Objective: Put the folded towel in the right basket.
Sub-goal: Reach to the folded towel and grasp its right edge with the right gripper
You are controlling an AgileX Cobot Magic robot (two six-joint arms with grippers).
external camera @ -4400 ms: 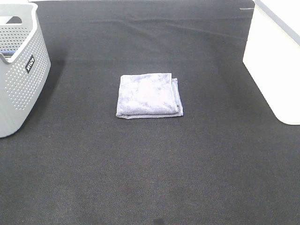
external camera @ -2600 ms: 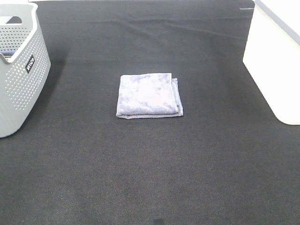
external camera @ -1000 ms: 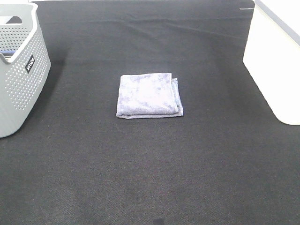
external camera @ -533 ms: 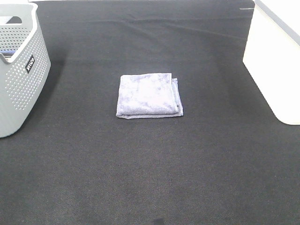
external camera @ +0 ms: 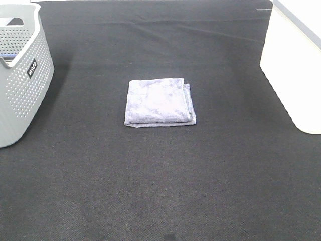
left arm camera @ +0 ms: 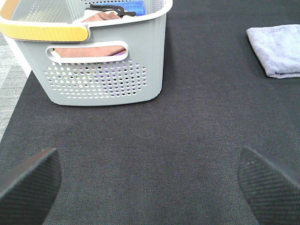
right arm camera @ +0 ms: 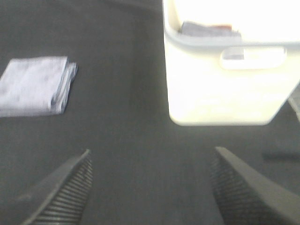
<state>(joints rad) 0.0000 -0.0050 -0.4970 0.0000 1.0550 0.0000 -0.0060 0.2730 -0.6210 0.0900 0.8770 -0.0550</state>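
A folded lavender-grey towel (external camera: 159,102) lies flat on the black mat in the middle of the table. It also shows in the left wrist view (left arm camera: 277,56) and in the right wrist view (right arm camera: 35,84). The right basket (external camera: 295,65), white, stands at the right edge; the right wrist view shows it (right arm camera: 229,89) with some cloth inside. My left gripper (left arm camera: 147,183) is open, low over the mat near the grey basket. My right gripper (right arm camera: 150,187) is open, between the towel and the white basket. Neither gripper shows in the exterior view.
A grey perforated basket (external camera: 20,75) stands at the left edge; the left wrist view shows it (left arm camera: 93,61) with a yellow handle and several cloths inside. Black mat (external camera: 160,175) covers the table.
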